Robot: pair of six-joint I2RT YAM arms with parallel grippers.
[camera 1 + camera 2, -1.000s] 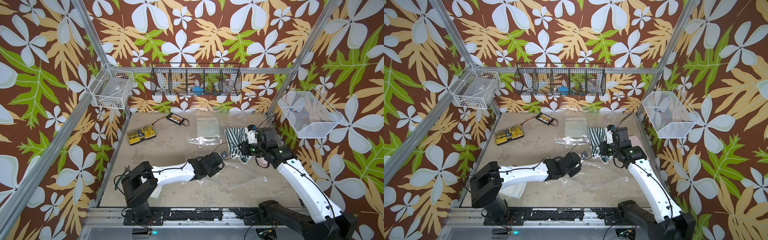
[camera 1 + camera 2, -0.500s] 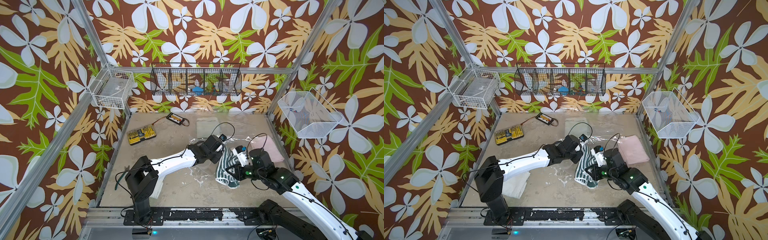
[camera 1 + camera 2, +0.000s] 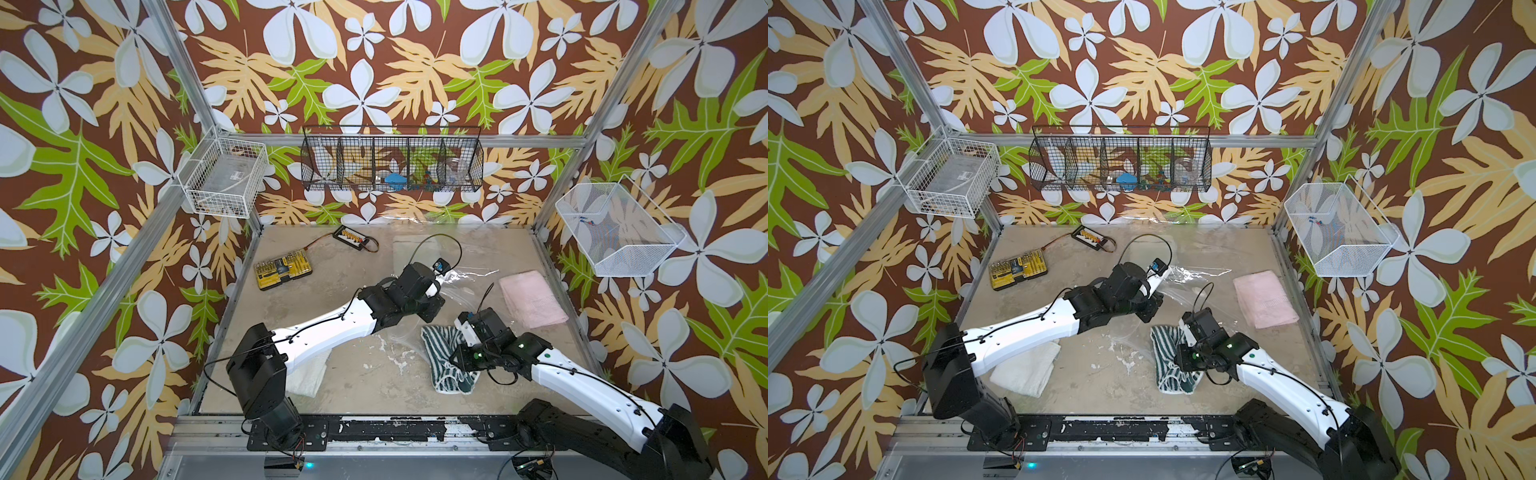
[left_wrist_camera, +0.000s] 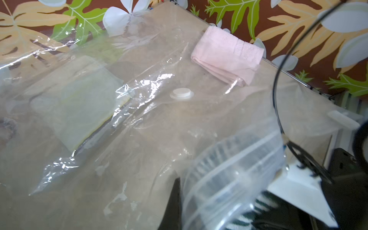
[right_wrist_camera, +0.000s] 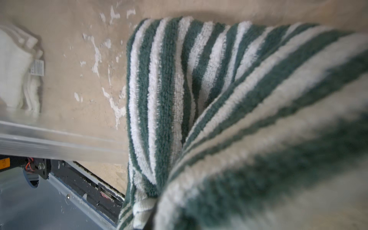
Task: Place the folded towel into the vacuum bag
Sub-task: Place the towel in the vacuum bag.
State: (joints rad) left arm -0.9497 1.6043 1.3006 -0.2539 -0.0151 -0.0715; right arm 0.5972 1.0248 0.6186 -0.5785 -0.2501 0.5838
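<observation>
The folded towel (image 3: 442,361), green-and-white striped, hangs from my right gripper (image 3: 457,358), which is shut on its upper edge near the table's front right. In the right wrist view the towel (image 5: 175,83) drapes down above the table. The vacuum bag (image 3: 471,279) is clear crinkly plastic spread over the middle and back of the table. Its round white valve (image 4: 181,93) shows in the left wrist view. My left gripper (image 3: 432,311) is shut on the bag's zip-strip edge (image 4: 229,179) and holds it raised, just behind the towel (image 3: 1165,359).
A pink folded towel (image 3: 532,299) lies at the right and a white one (image 3: 307,374) at the front left under the left arm. A yellow bit case (image 3: 283,272) and a black board (image 3: 351,239) sit at the back left. Wire baskets (image 3: 390,162) hang on the walls.
My right gripper has carried the striped towel from the back right, beside the pink towel, toward the front. My left gripper has raised the bag's edge and moved it back.
</observation>
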